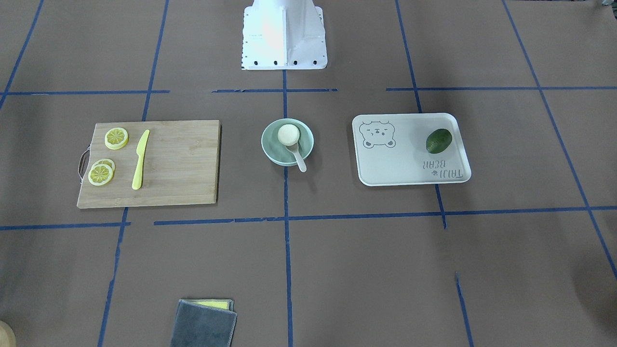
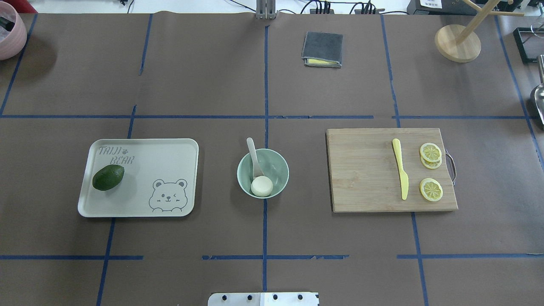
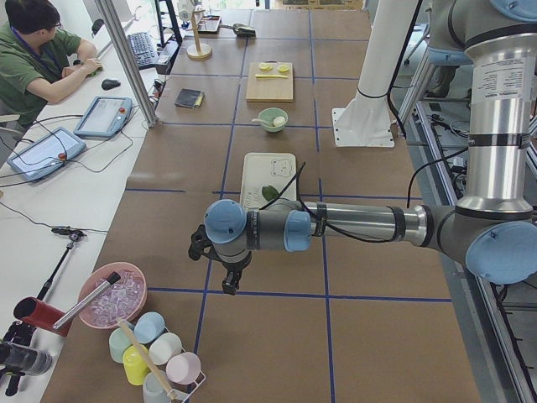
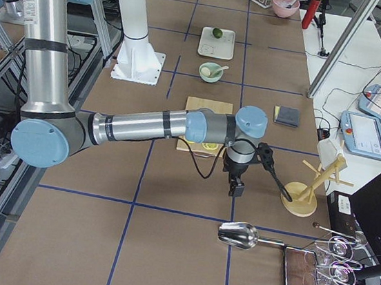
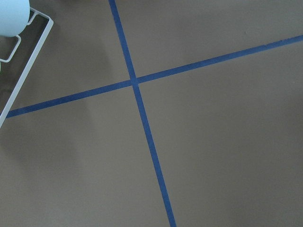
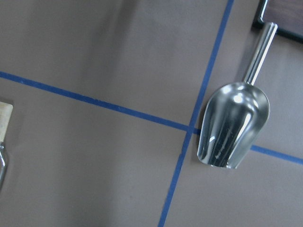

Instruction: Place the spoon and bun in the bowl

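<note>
The mint-green bowl [image 1: 268, 150] stands at the table's middle, also in the overhead view [image 2: 283, 168]. The white bun [image 1: 288, 134] [image 2: 262, 186] lies inside it, flat side up. The off-white spoon [image 1: 299, 159] [image 2: 251, 149] has its scoop in the bowl under the bun and its handle leaning out over the rim. My left gripper [image 3: 228, 283] shows only in the exterior left view, far from the bowl; I cannot tell if it is open or shut. My right gripper [image 4: 235, 188] shows only in the exterior right view, past the cutting board; I cannot tell its state either.
A wooden cutting board [image 2: 365, 170] holds a yellow knife [image 2: 400, 174] and lemon slices [image 2: 431, 189]. A white bear-print tray [image 2: 148, 159] holds an avocado [image 2: 108, 177]. A grey cloth [image 2: 322, 49], a wooden stand [image 2: 457, 42] and a metal scoop [image 6: 232, 125] lie further out.
</note>
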`<state>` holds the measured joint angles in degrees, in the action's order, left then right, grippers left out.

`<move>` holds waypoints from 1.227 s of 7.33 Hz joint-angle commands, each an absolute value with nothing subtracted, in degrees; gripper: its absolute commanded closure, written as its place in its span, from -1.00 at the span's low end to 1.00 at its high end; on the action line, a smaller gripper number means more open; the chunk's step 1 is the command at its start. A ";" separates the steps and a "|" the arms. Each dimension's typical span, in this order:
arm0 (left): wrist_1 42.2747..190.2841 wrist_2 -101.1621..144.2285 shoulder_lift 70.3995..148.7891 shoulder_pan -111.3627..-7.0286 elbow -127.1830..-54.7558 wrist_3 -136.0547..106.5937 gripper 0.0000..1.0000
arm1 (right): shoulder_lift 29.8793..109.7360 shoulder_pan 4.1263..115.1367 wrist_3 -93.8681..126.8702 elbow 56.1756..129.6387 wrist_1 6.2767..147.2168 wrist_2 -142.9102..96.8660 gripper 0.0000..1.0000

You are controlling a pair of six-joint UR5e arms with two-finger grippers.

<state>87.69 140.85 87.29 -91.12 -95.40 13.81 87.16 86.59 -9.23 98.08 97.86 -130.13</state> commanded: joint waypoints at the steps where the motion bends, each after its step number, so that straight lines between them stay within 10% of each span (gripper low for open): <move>1: 87.80 140.54 87.71 -91.32 -95.89 13.45 -1.00 | 89.82 87.80 -8.70 98.00 97.73 -130.25 -1.00; 9: 88.07 132.89 87.28 -91.32 -99.49 13.80 -1.00 | 89.74 87.72 -8.70 97.82 97.74 -130.52 -1.00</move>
<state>88.06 132.86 87.27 -91.32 -99.52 13.73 89.76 87.79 -8.69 97.84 97.78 -130.52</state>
